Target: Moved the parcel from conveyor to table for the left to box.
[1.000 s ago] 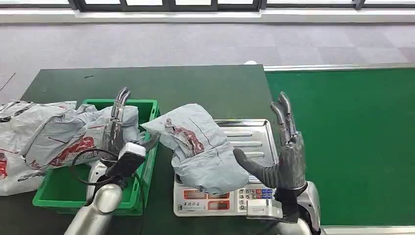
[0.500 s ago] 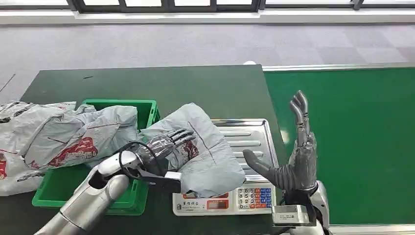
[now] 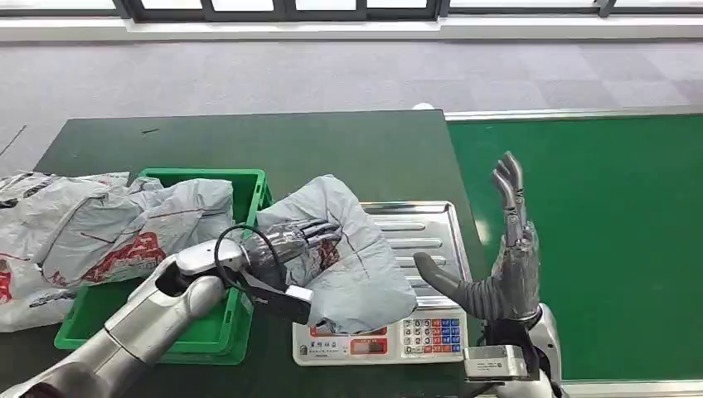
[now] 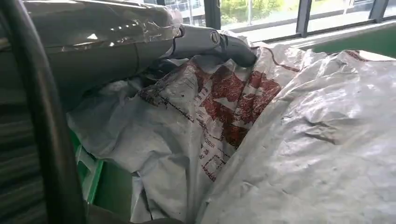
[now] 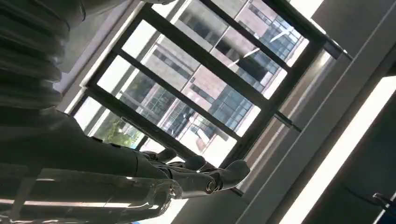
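A grey parcel (image 3: 365, 265) with red print lies crumpled on the steel tray of the scale (image 3: 419, 228). My left hand (image 3: 290, 243) rests on top of the parcel's left part, fingers stretched flat across the red print; its thumb is hidden. In the left wrist view the fingers (image 4: 210, 41) lie straight over the parcel (image 4: 243, 107). My right hand (image 3: 507, 265) stands upright to the right of the scale, open, fingers pointing up and thumb reaching toward the parcel without touching it. In the right wrist view the right hand (image 5: 187, 179) is seen against the windows.
A green box (image 3: 211, 336) stands left of the scale and holds other grey parcels (image 3: 124, 228) that spill over its left rim. The scale's keypad (image 3: 431, 333) faces me. The green conveyor belt (image 3: 605, 224) runs along the right, beside the dark table (image 3: 332, 149).
My left hand came over from the green box onto the parcel and has slid a little farther across it. My right hand stayed open and drew back slightly to the right.
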